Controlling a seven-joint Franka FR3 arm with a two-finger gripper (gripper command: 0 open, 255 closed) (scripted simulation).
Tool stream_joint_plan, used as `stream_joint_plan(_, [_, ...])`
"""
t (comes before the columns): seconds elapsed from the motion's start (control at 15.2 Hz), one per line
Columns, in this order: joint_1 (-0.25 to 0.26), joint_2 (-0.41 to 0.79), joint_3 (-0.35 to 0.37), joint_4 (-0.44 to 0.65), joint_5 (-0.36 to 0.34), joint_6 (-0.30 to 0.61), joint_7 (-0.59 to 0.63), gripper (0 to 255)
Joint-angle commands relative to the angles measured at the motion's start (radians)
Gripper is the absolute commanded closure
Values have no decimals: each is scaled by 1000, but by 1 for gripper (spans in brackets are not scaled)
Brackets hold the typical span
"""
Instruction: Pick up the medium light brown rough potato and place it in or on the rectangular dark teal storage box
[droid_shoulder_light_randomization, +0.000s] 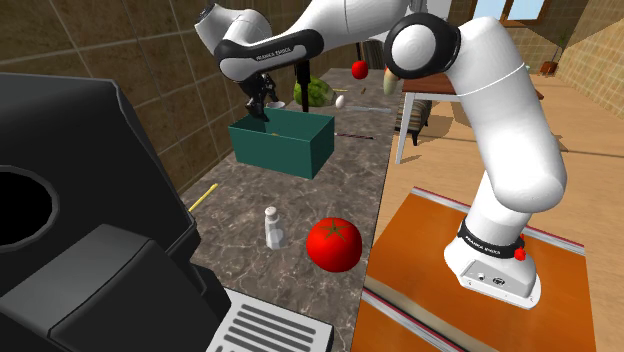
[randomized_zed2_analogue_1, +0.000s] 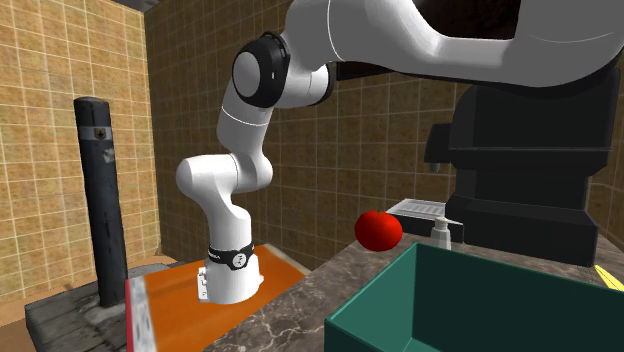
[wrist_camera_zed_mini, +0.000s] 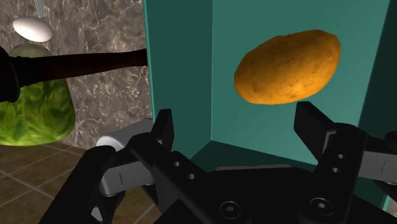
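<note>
Hand (droid_shoulder_light_randomization: 263, 112) hangs over one corner of the dark teal storage box (droid_shoulder_light_randomization: 290, 152), pointing down into it. Fingers (wrist_camera_zed_mini: 164, 135) are spread wide and grip nothing. The gap between them looks straight onto the box's inside.

Potato (wrist_camera_zed_mini: 287, 66): orange-brown, rough-skinned, oval. It sits just beyond the fingertips, within the box walls, nearer one finger than the other. It is clear of both fingers, with no contact. Cannot tell whether it rests on the box floor or hangs a little above it.

Off to one side of the hand, outside the box wall, on the marbled table (wrist_camera_zed_mini: 111, 35):
- a green lettuce (wrist_camera_zed_mini: 38, 111);
- a white egg-like thing (wrist_camera_zed_mini: 32, 28) beyond it;
- a dark rod (wrist_camera_zed_mini: 83, 62) lying across in front of the lettuce.

Back from the hand, toward the arm's stand, are a red tomato (droid_shoulder_light_randomization: 333, 243) and a small shaker (droid_shoulder_light_randomization: 272, 228). They sit near each other and well apart from the box. Neither belongs to the job.

Progress, as judged:
- The pick and the carry look finished, since the potato is inside the box's outline and free of the hand.
- The placing looks all but done. The open point is whether the potato has settled on the floor.
- What seems left is to draw the hand up and away, clear of the near box wall, without clipping the rim.
- Little risk to the potato itself. The walls stand all round it, so a roll should end inside the box.
</note>
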Motion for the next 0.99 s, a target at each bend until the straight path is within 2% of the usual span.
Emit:
stream_joint_plan(0.0, [0,0,0,0,0,0,0,0])
stream_joint_plan(0.13, [0,0,0,0,0,0,0,0])
stream_joint_plan(0.4, [66,64,-3,216,-8,-149,-41,0])
stream_joint_plan(0.92, [66,64,-4,217,-8,-149,-42,0])
